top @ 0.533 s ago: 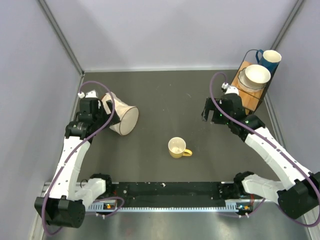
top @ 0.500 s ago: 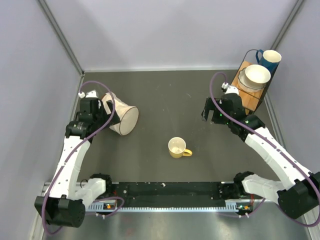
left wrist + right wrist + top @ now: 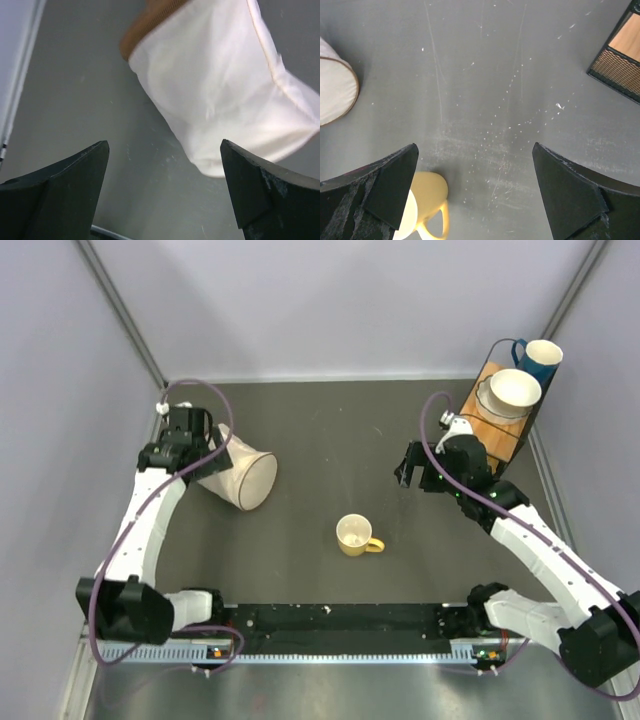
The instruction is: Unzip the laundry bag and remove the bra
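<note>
Dark grey table under pale walls; I take the yellow mug as my mark, since it stands nearest the arm bases, upright and apart from everything else. Beyond the mug and to its right hangs the right gripper, jaws spread wide with nothing between them, only bare table below. Beyond the mug and to its left lies the laundry bag, tipped on its side with its round brown-rimmed face turned toward the mug. At the bag's end farthest from the mug sits the left gripper, jaws equally wide and empty, with the cream mesh just ahead of its fingertips and not touched. Farthest from the mug, off to the right, a wooden rack carries a white bowl and a blue cup.

By my reading nothing is done yet. The bag looks closed, I cannot make out the zip, and no bra shows anywhere; finding the pull, unzipping and drawing the bra out all remain.
</note>
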Tool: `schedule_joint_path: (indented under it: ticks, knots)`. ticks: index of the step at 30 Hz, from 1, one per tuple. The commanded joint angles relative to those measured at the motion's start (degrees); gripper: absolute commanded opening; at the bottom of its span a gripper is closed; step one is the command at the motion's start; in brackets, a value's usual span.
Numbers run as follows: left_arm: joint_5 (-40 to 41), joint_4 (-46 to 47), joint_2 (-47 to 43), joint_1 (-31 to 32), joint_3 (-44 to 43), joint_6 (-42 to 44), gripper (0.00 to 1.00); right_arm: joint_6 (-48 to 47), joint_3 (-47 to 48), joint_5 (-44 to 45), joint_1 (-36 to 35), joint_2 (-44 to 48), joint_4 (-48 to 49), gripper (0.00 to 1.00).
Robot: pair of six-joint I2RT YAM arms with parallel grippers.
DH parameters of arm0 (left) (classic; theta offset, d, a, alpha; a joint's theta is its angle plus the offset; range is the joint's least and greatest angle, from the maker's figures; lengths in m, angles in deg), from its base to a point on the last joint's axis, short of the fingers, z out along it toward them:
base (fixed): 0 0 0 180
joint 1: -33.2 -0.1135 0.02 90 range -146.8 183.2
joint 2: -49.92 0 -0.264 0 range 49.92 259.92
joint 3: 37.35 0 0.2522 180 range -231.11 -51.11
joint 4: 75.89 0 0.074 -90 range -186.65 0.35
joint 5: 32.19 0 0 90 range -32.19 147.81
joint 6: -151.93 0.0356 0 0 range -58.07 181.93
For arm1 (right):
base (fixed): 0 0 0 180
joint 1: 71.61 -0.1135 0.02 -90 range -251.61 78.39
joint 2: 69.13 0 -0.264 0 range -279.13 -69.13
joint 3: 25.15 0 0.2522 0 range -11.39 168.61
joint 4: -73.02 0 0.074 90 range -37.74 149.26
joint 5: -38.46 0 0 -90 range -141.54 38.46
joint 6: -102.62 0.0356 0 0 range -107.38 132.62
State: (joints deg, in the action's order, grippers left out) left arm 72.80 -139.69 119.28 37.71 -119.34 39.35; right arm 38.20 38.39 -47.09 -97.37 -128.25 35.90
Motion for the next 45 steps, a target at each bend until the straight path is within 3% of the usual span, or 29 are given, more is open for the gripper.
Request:
schedule_joint_path:
  ticks: [1, 8, 13, 21, 24, 25, 26, 27, 34, 35, 39, 42, 45]
  knots:
    - [9.01, -1.99, 6.12, -0.29, -8.49, -0.79, 0.99, -0.53, -0.03, -2.86, -0.70, 2.42, 6.48, 0.99]
    - [8.85, -0.32, 17.02, -0.82, -17.19, 8.87, 0.99, -0.62, -0.38, -4.01, -0.70, 0.49, 7.44, 0.99]
    - [-3.53, 1.34, 25.02, -5.99, -23.17, 11.78, 0.99, -0.01, -1.00, -5.66, -0.61, -0.48, 8.67, 0.99]
    - [-12.42, 7.15, 29.60, -10.92, -18.17, 12.31, 0.95, -0.10, -1.88, -6.38, -0.61, -0.04, 8.94, 0.99]
    - [-17.79, 7.67, 30.83, -11.02, -16.86, 11.87, 0.63, 0.17, -2.32, -6.73, -0.70, 0.14, 8.94, 0.99]
    - [-17.88, 7.94, 30.92, -11.02, -16.68, 11.61, 0.23, -0.01, -2.23, -6.91, -0.70, 0.14, 8.94, 0.99]
    - [-16.49, 7.85, 30.49, -11.02, -16.59, 10.56, 0.01, 0.08, -2.40, -7.00, -0.70, 0.31, 8.94, 0.99]
    - [-13.95, 6.81, 30.13, -11.02, -17.37, 9.77, 0.00, 0.17, -2.41, -7.17, -0.70, 0.31, 8.94, 0.99]
    - [4.76, 1.88, 17.66, -5.06, -20.89, 9.93, 0.00, 0.52, -2.41, -6.91, -0.61, 1.63, 7.37, 0.99]
    - [11.40, 1.44, 14.78, -0.95, -20.89, 11.33, 0.00, 0.61, -2.15, -6.73, -0.70, 1.81, 7.01, 0.99]
    - [25.57, 0.48, 10.10, 8.30, -22.03, 14.41, 0.00, 0.70, -2.49, -6.47, -0.70, 2.16, 7.01, 0.99]
    - [38.66, -0.85, 9.56, 14.37, -22.74, 14.41, 0.00, 0.96, -2.58, -7.08, -0.61, 1.98, 6.92, 0.99]
    - [46.53, -1.29, 11.49, 19.38, -21.25, 12.05, 0.00, 1.92, -2.93, -6.30, -0.70, 1.98, 6.65, 0.99]
